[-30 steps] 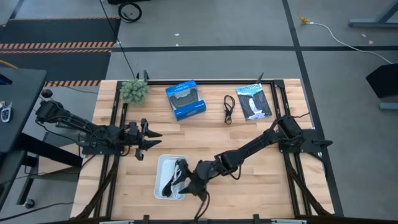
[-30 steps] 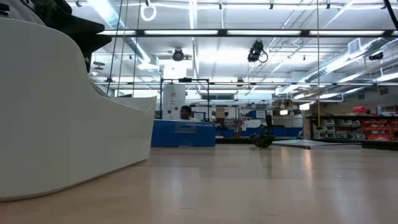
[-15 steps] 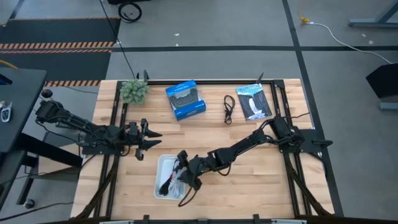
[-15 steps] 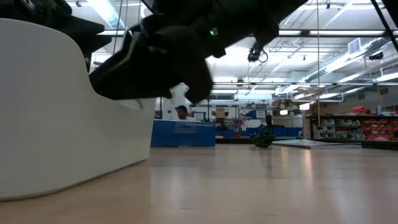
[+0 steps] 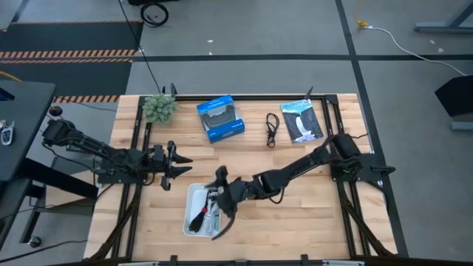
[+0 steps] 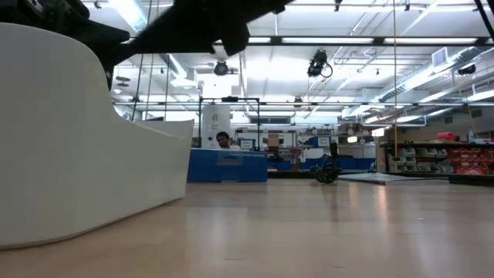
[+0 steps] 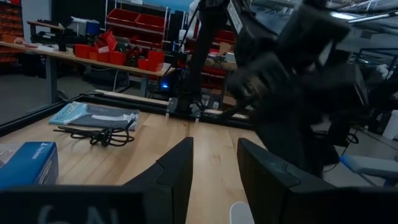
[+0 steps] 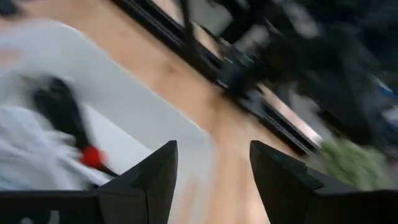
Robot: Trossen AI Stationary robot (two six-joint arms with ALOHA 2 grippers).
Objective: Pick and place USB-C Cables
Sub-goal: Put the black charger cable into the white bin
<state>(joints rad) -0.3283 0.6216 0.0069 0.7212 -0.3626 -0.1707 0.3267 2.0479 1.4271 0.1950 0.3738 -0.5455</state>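
A light wooden table (image 5: 295, 214) stands on grey floor; the right gripper (image 5: 219, 182), fingers wide and empty, hovers over the white tray (image 5: 191, 196).

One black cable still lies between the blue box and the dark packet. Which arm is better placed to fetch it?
Probably the right: the black cable lies on its half, and the right gripper is open over the white tray. The left gripper waits farther off.

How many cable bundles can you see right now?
3 for sure: a black cable lies on the table between the blue box and dark packet; a white one and a black red-tied one lie in the white tray. Others may be hidden.
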